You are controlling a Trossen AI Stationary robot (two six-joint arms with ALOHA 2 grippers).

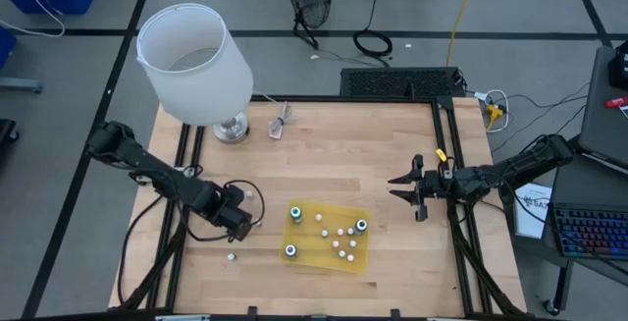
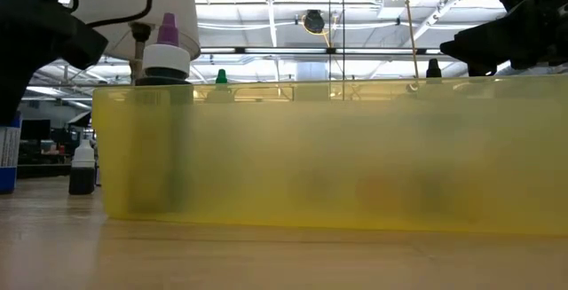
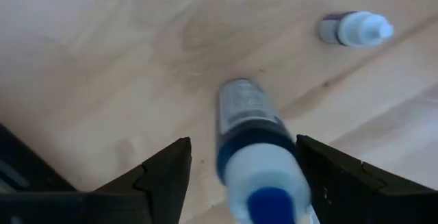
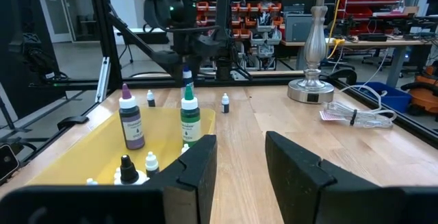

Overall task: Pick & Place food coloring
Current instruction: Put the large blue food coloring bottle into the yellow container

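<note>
The step in hand looked like a pick of a loose bottle to the left of the flat yellow translucent tray [image 1: 368, 225]. To do it well, the left gripper [image 3: 243, 176] had to keep the dark-bodied, white-capped, blue-tipped food coloring bottle [image 3: 254, 157] centred between its fingers, close on the body rather than the slick cap, and lift straight up so the bottle did not roll away on the wooden table [image 1: 334, 154].

In the left wrist view that bottle sat between the two dark fingers, a clear gap showing on one side; on the other side contact could not be made out. So the jaws stood fairly wide, bracketing the bottle without a firm hold visible. Just beyond it, a small whitish-capped bottle [image 3: 356, 29] stood upright on the wood, apart from the gripper.

From above, the left gripper [image 1: 238, 217] sat just left of the tray, with one more tiny bottle [image 1: 232, 256] loose on the table nearby. On the tray stood several bottles already, among them a purple-capped one [image 4: 131, 122] and a green one [image 4: 190, 118].

Right of the tray, well apart, the right gripper [image 1: 413, 189] waited, fingers parted and empty. Far behind the tray stood a white-shaded lamp [image 1: 194, 63].
</note>
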